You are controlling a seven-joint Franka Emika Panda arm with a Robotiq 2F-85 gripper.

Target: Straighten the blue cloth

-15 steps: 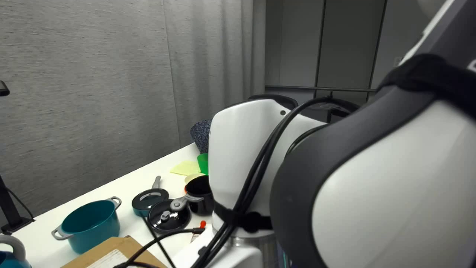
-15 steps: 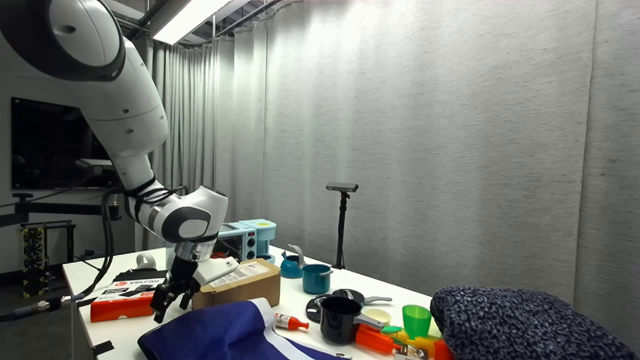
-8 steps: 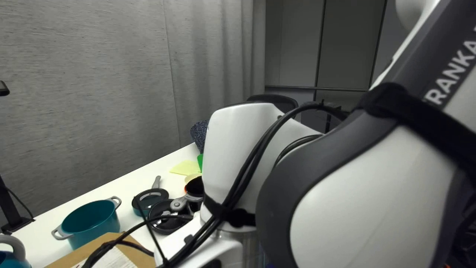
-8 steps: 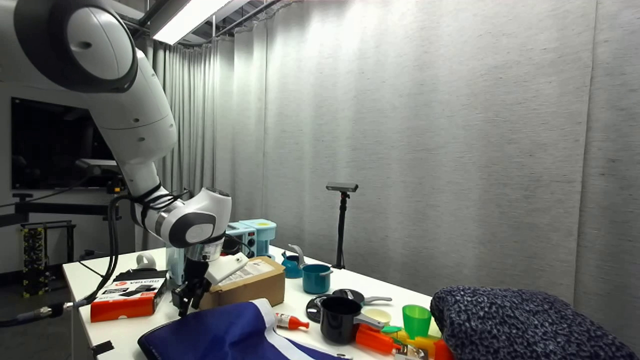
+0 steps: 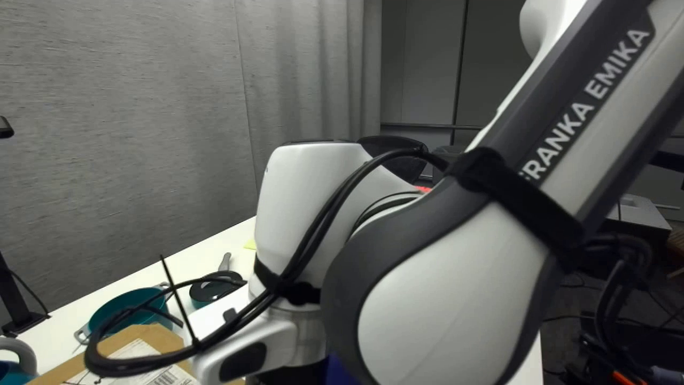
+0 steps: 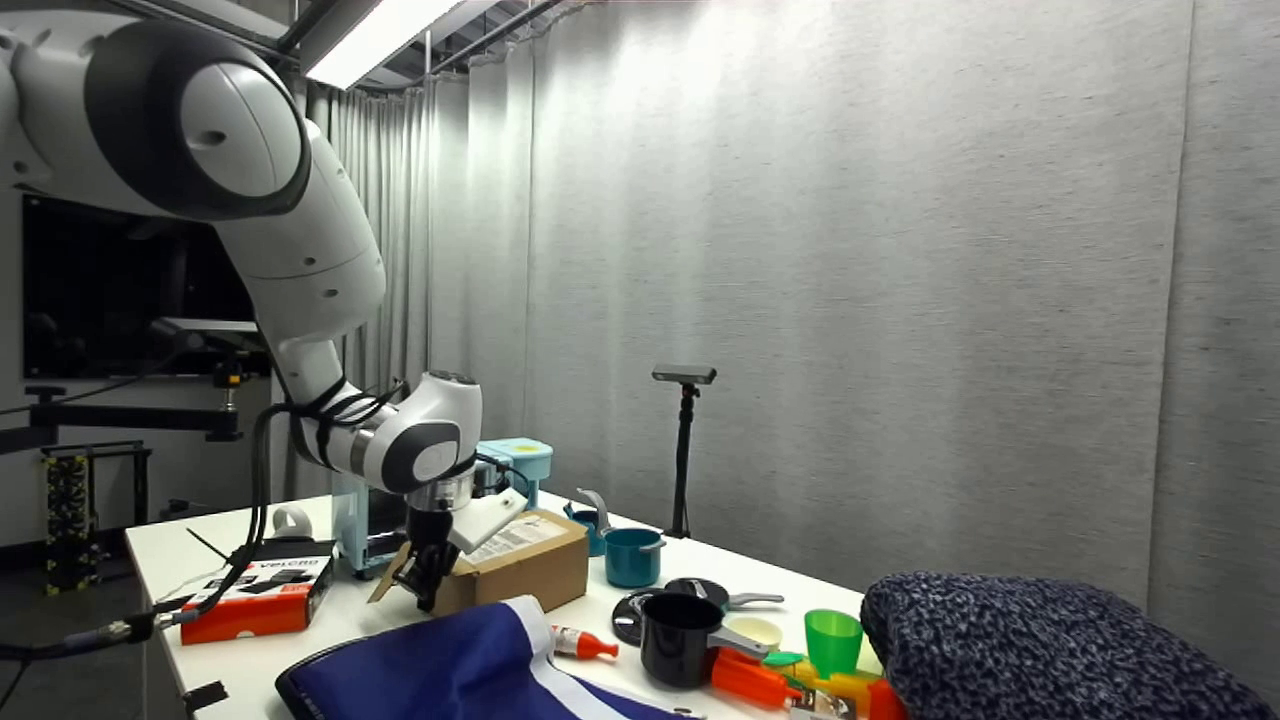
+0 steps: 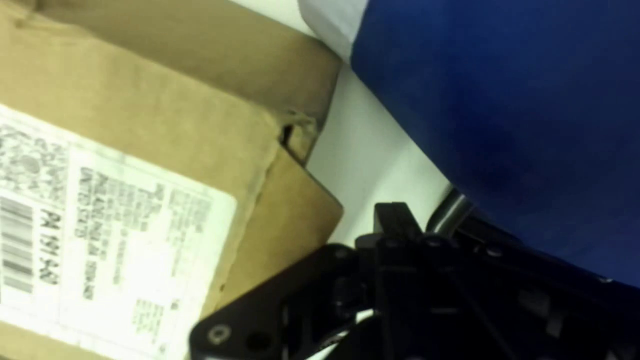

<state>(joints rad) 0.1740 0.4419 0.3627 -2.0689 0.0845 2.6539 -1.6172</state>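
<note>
The blue cloth point(image 6: 440, 665) lies rumpled over the table's near end in an exterior view, its white edge strip point(image 6: 545, 645) running down one side. In the wrist view the cloth point(image 7: 500, 110) fills the upper right, with a bit of the white strip at the top. My gripper point(image 6: 425, 592) points down just behind the cloth, beside the cardboard box. Seen from the wrist, the gripper point(image 7: 398, 215) has its fingertips together with nothing between them, over white table between box and cloth. Whether it touches either cannot be told. Only a blue sliver point(image 5: 339, 371) shows below the arm in an exterior view.
The cardboard box point(image 6: 535, 572) stands right against the gripper's side, a flap sticking out. Left is a red-and-white Velcro box point(image 6: 260, 590). Beyond the cloth are a red bottle point(image 6: 582, 643), a black pot point(image 6: 675, 640), a green cup point(image 6: 832, 640) and a dark fuzzy mound point(image 6: 1050, 650).
My arm has swung towards the box, past the cloth's far edge, and the fingers have come together. The cardboard box has slid away from the Velcro box. The cloth looks unmoved.
</note>
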